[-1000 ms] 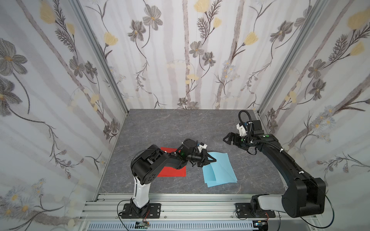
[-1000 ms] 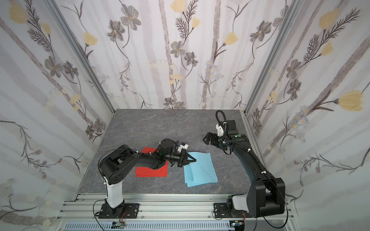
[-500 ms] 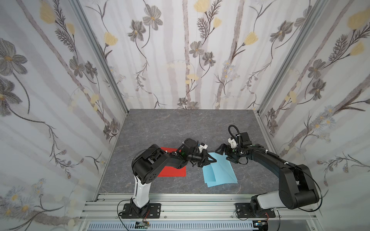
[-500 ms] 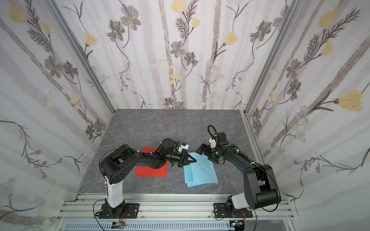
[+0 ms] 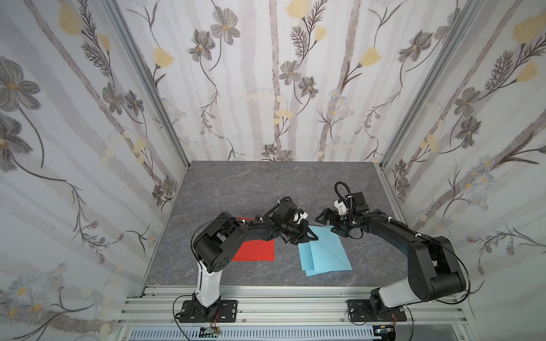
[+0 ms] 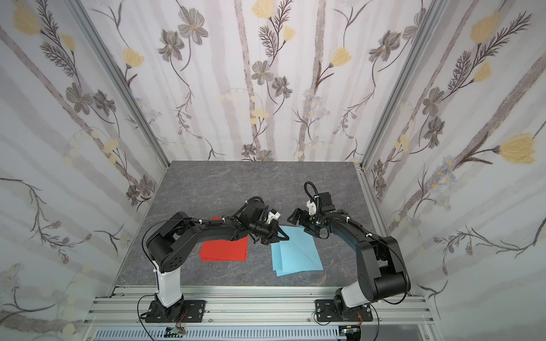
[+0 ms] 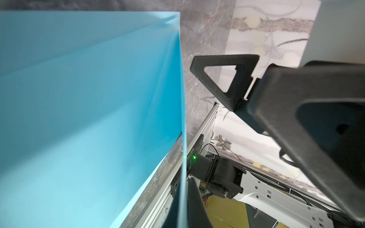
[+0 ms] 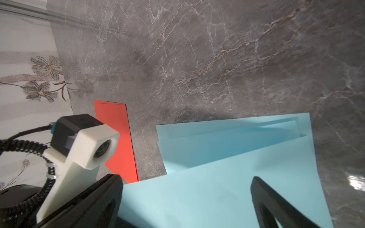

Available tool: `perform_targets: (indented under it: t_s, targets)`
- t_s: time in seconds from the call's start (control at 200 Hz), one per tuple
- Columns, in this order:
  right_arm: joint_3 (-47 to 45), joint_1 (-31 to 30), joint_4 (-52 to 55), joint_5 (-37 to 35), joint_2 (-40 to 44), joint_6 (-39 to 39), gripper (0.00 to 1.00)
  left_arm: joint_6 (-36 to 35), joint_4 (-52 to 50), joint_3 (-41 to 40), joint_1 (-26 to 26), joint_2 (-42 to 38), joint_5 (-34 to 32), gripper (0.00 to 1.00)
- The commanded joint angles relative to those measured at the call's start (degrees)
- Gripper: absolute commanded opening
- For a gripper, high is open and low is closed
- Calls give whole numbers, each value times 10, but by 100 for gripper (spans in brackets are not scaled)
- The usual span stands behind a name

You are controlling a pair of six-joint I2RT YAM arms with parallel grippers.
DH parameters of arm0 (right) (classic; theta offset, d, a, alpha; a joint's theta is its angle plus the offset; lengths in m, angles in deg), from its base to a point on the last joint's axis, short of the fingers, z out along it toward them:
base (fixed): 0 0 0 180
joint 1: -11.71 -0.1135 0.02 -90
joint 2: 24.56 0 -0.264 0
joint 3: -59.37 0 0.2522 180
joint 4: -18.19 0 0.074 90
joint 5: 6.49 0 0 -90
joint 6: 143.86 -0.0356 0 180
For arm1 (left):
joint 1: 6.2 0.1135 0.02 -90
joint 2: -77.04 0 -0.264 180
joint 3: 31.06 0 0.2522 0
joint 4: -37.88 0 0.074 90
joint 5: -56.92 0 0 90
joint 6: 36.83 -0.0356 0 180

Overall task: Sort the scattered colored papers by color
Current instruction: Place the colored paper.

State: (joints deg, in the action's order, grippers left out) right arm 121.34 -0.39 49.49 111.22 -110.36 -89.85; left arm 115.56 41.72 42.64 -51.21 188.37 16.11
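Right wrist: blue papers (image 8: 237, 158), apparently fanned

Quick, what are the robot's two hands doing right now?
Left gripper: shut, pinching the edge of a blue paper.
Right gripper: open, holding nothing.

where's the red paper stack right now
In both top views the red papers lie on the robot's left side of the table, partly under the left arm, beside the blue papers with a gap of bare table between.
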Motion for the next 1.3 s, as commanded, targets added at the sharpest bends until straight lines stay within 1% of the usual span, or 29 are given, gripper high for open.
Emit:
perform_targets:
  t_s: [0.0,0.235,0.56,1.024,1.294]
  targets:
    - [4,0,-11,8,-5,-1,100,-19,-23,11,0,8,0,0]
    - [-4,-2,-10,6,-11,6,100,-29,-38,19,0,13,-4,0]
    - [5,-2,-8,8,-14,10,100,-89,-150,62,1,16,-48,0]
    - [-11,-2,-7,0,-21,23,100,-160,-274,104,4,32,-79,0]
    - [-13,-3,-8,-4,-39,34,100,-169,-291,132,9,47,-84,0]
